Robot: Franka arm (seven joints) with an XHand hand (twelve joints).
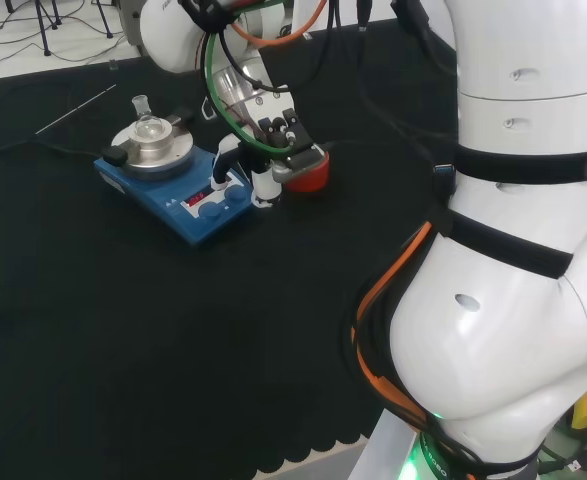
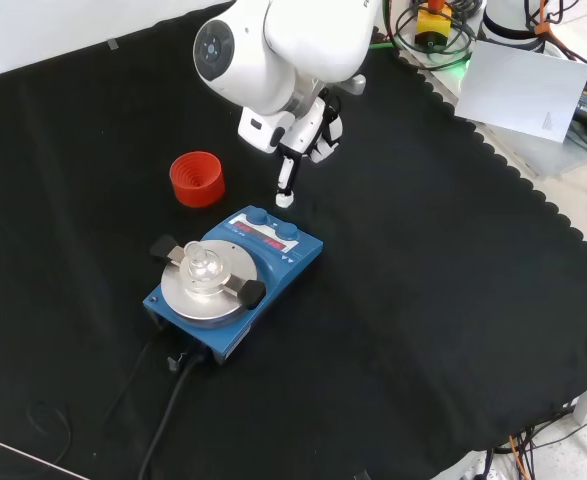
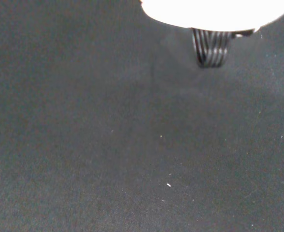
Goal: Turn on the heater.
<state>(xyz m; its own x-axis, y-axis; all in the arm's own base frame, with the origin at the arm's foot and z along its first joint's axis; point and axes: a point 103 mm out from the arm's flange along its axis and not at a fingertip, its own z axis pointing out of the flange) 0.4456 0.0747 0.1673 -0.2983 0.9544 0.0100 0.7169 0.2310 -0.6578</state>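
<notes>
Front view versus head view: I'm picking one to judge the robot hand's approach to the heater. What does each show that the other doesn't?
Front view alone: the black power cable leaving the heater. Both: a thin rod lying on the cloth, the robot hand beside the knobs, the blue heater with a small flask on its plate, and the red ribbed ring.

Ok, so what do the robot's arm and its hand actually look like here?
The arm is built of big glossy white rounded links with black bands at the joints, and a round grey cap on one link in the front view. Orange, green and black cables run along it. The hand is black and white, with slim fingers tipped in white.
</notes>
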